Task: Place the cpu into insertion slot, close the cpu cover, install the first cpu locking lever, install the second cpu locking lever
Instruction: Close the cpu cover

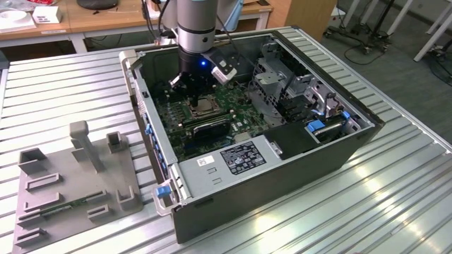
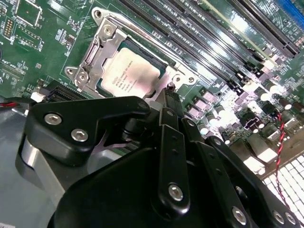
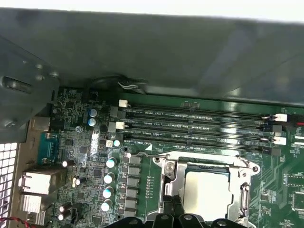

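Second wrist view — cpu (image 2: 129, 71) seated under lowered cpu cover (image 2: 97, 47) | gripper (image 2: 169, 95) pinched together, nothing held — set at cover's edge

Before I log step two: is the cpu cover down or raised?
Down. In the second wrist view the cpu cover lies flat around the cpu, whose silvery top shows through its cut-out.

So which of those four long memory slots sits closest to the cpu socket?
The memory slot bordering the insertion slot; the other three lie beyond it, toward the case wall.
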Motion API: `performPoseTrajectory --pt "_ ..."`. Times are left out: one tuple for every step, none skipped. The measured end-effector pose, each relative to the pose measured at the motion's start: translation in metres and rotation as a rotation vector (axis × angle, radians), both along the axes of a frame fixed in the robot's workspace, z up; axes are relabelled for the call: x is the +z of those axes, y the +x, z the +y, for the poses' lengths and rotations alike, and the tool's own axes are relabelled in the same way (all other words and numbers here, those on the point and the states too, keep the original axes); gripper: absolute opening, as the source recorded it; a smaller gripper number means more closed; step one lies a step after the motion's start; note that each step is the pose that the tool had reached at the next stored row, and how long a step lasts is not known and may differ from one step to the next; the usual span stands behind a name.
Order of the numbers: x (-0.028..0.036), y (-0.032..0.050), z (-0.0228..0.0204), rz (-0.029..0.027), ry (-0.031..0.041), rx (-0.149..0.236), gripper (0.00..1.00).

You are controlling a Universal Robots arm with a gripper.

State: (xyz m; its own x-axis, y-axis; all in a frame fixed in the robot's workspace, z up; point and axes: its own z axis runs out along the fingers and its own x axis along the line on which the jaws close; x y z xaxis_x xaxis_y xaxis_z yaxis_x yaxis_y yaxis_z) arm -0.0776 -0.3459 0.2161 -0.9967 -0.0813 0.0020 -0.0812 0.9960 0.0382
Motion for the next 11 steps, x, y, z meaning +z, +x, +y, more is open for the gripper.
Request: performPoseTrajectory --pt "-0.0009 0.0000 0.0000 0.0000 0.0000 0.000 0.11" --pt "-0.0016 0.0000 0.0000 0.0000 -0.0001 0.000 0.11" --pt "-0.0021 0.0000 0.0000 0.0000 -0.0001 0.000 0.11" --pt "-0.0025 0.0000 0.0000 0.0000 0.0000 0.000 0.11" --pt "-0.0029 0.0000 0.0000 0.0000 0.0000 0.000 0.11" --pt "-0.0034 0.0000 0.0000 0.0000 0.0000 0.000 0.11" --pt "-0.0040 0.0000 0.0000 0.0000 0.0000 0.000 0.11" --pt "-0.0045 0.0000 0.0000 0.0000 -0.0001 0.000 0.11" --pt "-0.0050 0.0000 0.0000 0.0000 0.0000 0.000 0.11" --pt "-0.0054 0.0000 0.0003 0.0000 -0.0002 0.000 0.11" --pt "-0.0057 0.0000 0.0009 0.0002 -0.0003 0.000 0.11"
